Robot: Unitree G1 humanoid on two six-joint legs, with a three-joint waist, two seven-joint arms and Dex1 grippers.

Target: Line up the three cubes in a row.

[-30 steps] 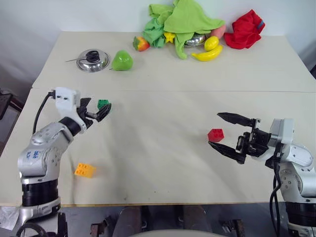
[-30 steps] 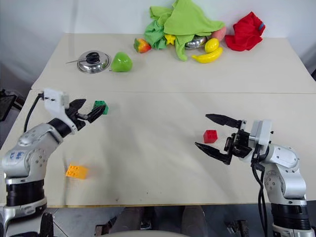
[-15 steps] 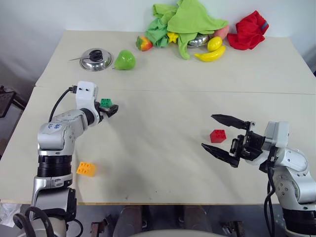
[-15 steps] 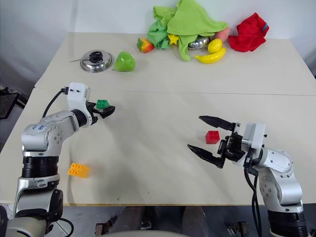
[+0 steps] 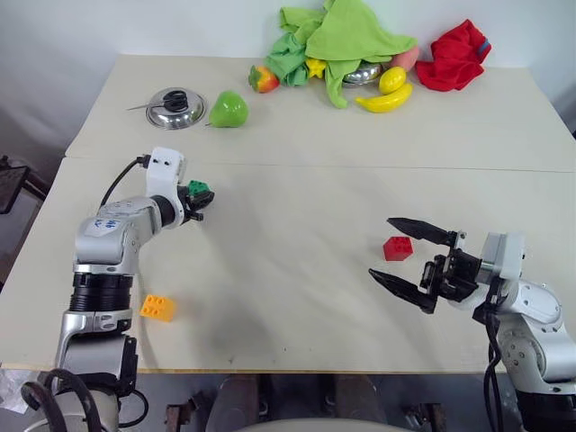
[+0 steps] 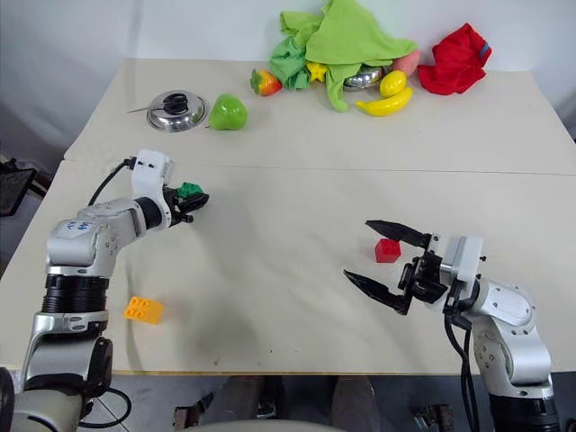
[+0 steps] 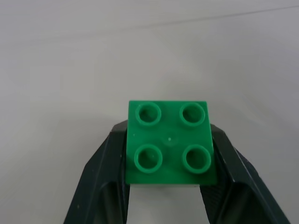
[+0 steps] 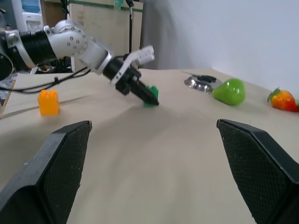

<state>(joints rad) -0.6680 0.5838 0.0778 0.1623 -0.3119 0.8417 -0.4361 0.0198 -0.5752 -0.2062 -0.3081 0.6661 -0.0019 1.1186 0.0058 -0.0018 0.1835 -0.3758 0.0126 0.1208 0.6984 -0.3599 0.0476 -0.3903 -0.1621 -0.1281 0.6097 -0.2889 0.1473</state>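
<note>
Over on the left, the left hand [image 5: 194,200] is clamped tight on the green cube [image 7: 170,142], one black finger [image 7: 103,177] pressed to each side of it, studs facing up, the brick right at the fingertips and low over the desk [image 5: 297,225]. Whether the brick rests on the desk or hangs just above it, I cannot tell. Nearer the robot than that hand, close by the desk's front edge, the yellow-orange cube [image 5: 156,308] sits alone, well apart from the hand. Beyond the hand, toward the far side of the desk, lie a steel lid [image 5: 174,108] and, just beside it, a green toy pear [image 5: 227,110].

Across the bare middle now, and far past both hands at the back of the desk there is a heap: a toy strawberry [image 5: 263,79], a green cloth [image 5: 346,36], a yellow star [image 5: 314,67], a toy lemon [image 5: 391,80], a toy banana [image 5: 384,100] and a red cloth [image 5: 454,56].

On to the right: the right hand [image 5: 403,255] stands spread wide, fingers far apart and holding nothing. The red cube [image 5: 397,247] sits on the desk below the raised hand, seen between its fingers, touching neither finger as far as the head views show.
</note>
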